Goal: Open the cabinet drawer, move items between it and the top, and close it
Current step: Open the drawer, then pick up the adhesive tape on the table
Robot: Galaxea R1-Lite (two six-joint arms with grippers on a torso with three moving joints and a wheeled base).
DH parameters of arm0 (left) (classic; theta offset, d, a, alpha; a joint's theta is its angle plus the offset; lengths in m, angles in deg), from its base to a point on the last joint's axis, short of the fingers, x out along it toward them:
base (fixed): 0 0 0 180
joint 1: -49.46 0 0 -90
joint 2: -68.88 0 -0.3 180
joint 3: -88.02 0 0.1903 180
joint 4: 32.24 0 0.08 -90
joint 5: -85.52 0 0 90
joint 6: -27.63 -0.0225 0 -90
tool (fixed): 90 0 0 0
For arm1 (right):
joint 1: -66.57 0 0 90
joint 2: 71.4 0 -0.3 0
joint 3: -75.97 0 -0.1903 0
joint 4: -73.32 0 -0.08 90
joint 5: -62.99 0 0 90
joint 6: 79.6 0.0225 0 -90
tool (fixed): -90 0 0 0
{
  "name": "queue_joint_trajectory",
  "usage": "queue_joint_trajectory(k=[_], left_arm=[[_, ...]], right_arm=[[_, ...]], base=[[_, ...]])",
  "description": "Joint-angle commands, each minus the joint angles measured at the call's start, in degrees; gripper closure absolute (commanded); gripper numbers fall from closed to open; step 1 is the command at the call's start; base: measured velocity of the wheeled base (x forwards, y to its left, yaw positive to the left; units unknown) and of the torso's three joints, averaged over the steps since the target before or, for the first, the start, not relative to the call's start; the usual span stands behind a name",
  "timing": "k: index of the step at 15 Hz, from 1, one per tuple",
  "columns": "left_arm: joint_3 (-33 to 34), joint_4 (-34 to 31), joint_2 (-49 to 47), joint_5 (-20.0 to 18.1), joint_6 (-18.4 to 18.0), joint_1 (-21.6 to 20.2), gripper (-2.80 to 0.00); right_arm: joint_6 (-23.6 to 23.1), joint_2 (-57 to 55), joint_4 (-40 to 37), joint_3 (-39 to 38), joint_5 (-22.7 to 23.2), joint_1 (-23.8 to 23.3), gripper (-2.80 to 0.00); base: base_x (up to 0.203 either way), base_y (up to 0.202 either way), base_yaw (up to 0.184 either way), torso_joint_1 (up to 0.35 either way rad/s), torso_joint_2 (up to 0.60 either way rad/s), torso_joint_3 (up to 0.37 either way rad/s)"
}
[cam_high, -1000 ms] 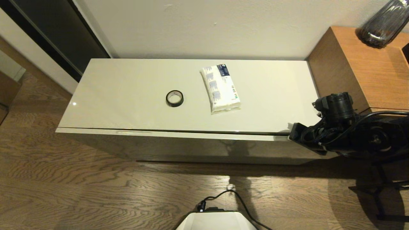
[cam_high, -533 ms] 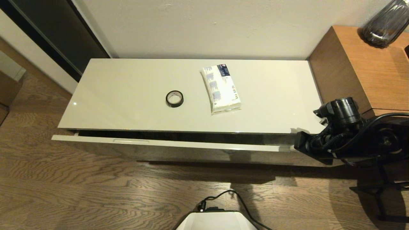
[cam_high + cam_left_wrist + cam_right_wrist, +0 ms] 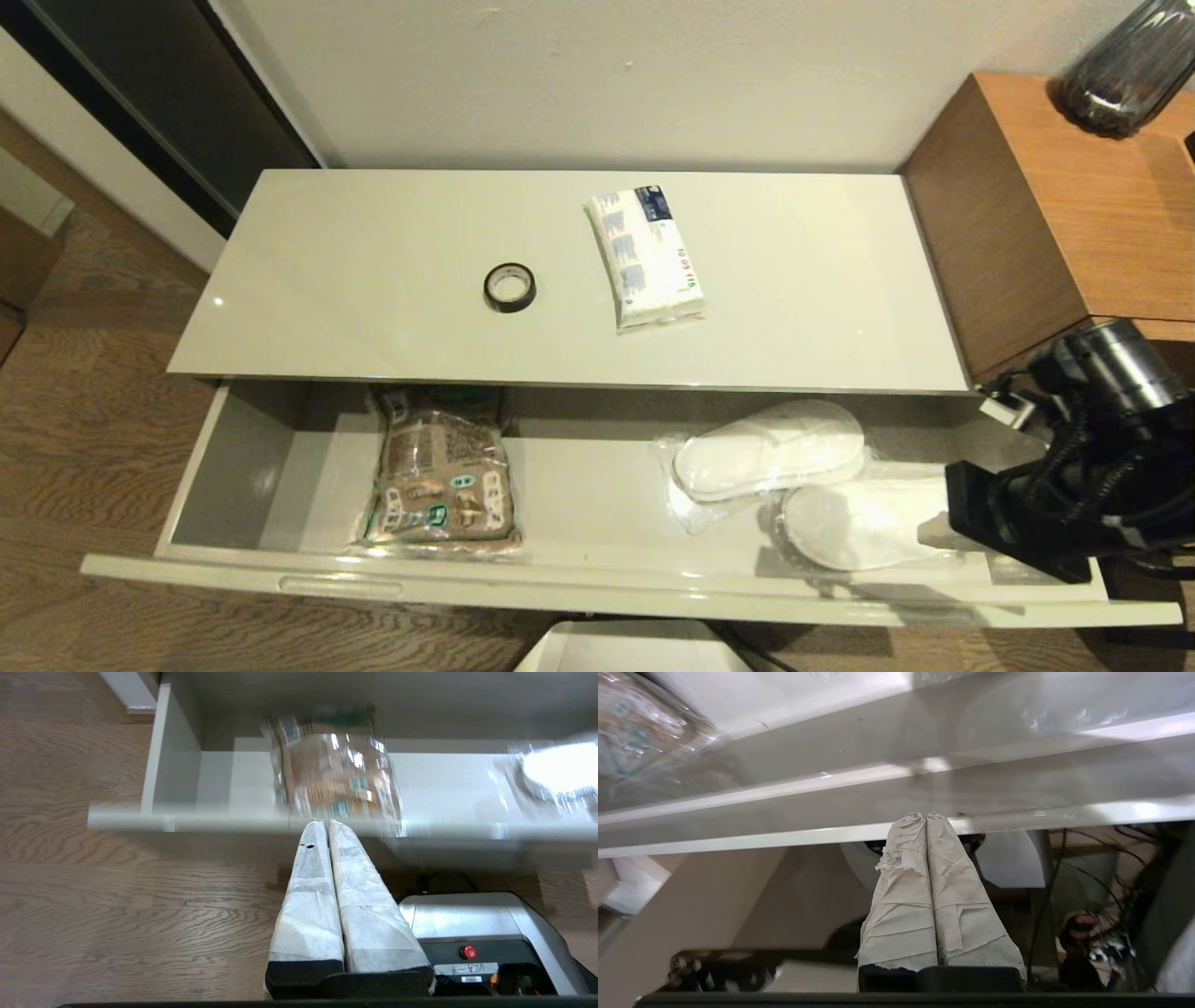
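Cabinet drawer (image 3: pixel 597 588) stands wide open; our right gripper (image 3: pixel 926 816), fingers pressed together, at its front edge; left gripper (image 3: pixel 322 823) parked, fingers together.

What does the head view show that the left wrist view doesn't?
Only the head view shows the cabinet top with the tape roll and tissue pack, plus the right arm at the drawer's right end. Only the left wrist view shows the left gripper, shut. Both show the open drawer, the brown pouch and wrapped slippers.
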Motion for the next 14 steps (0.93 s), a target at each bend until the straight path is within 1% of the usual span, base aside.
queue_joint_trajectory(k=[1, 2, 3, 5, 6, 7, 9, 10, 11, 12, 13, 14], left_arm=[[0.01, 0.05, -0.06, 0.07, 0.04, 0.01, 0.0], [0.01, 0.05, -0.06, -0.02, 0.04, 0.01, 0.0], [0.01, 0.05, -0.06, 0.0, 0.04, 0.01, 0.0], [0.01, 0.05, -0.06, 0.05, 0.04, 0.01, 0.0], [0.01, 0.05, -0.06, -0.02, 0.04, 0.01, 0.0], [0.01, 0.05, -0.06, 0.06, 0.04, 0.01, 0.0], [0.01, 0.05, -0.06, 0.04, 0.04, 0.01, 0.0], [0.01, 0.05, -0.06, -0.02, 0.04, 0.01, 0.0], [0.01, 0.05, -0.06, -0.02, 0.04, 0.01, 0.0], [0.01, 0.05, -0.06, -0.02, 0.04, 0.01, 0.0], [0.01, 0.05, -0.06, -0.02, 0.04, 0.01, 0.0], [0.01, 0.05, -0.06, -0.02, 0.04, 0.01, 0.0]], right_arm=[[0.17, 15.54, -7.03, -0.85, -0.4, 0.02, 0.0], [0.17, 20.3, -11.07, -0.41, -1.55, -0.2, 0.0], [0.11, 25.11, -15.1, -0.08, -3.9, -0.51, 0.0], [-0.02, 35.34, -22.29, 0.77, -9.59, -0.86, 0.0], [-0.08, 39.54, -27.14, 2.54, -12.38, -1.17, 0.0], [-0.03, 42.25, -32.38, 5.81, -14.87, -1.75, 0.0], [0.72, 44.73, -42.17, 14.83, -18.47, -3.29, 0.0], [1.41, 45.23, -46.4, 19.8, -19.21, -4.51, 0.0], [1.83, 45.63, -50.23, 23.89, -18.83, -5.45, 0.0], [1.88, 46.99, -53.4, 26.25, -17.04, -6.14, 0.0], [0.96, 49.28, -54.9, 26.87, -15.24, -7.02, 0.0], [-1.45, 50.29, -57.28, 28.08, -14.28, -9.69, 0.0]], base=[[0.0, 0.0, 0.0, 0.0, 0.0, 0.0], [0.0, 0.0, 0.0, 0.0, 0.0, 0.0], [0.0, 0.0, 0.0, 0.0, 0.0, 0.0], [0.0, 0.0, 0.0, 0.0, 0.0, 0.0], [0.0, 0.0, 0.0, 0.0, 0.0, 0.0], [0.0, 0.0, 0.0, 0.0, 0.0, 0.0], [0.0, 0.0, 0.0, 0.0, 0.0, 0.0], [0.0, 0.0, 0.0, 0.0, 0.0, 0.0], [0.0, 0.0, 0.0, 0.0, 0.0, 0.0], [0.0, 0.0, 0.0, 0.0, 0.0, 0.0], [0.0, 0.0, 0.0, 0.0, 0.0, 0.0], [0.0, 0.0, 0.0, 0.0, 0.0, 0.0]])
